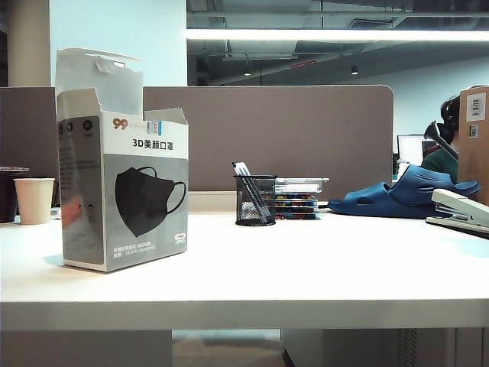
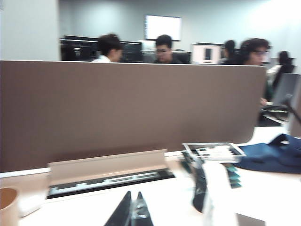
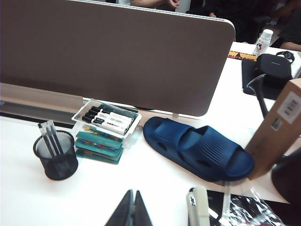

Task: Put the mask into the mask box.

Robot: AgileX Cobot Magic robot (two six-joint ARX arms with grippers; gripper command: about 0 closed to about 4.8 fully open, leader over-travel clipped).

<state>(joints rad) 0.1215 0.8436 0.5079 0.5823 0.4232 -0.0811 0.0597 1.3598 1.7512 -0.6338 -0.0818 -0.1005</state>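
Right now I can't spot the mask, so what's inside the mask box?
The mask box stands upright with its top flaps open, but its walls hide the inside in every view. No loose mask shows on the table. Both grippers' jaws are shut, left and right, holding nothing.

Low table-edge exterior view; both raised wrist views toward the partition [image 1: 267, 138], sharing the slippers [image 3: 197, 148].

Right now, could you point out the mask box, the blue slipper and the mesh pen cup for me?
mask box [image 1: 145, 195]: exterior view, on the printed front face of the carton.
blue slipper [image 3: 197, 147]: right wrist view, on the ridged upper strap.
mesh pen cup [image 3: 56, 160]: right wrist view, on the black mesh wall.
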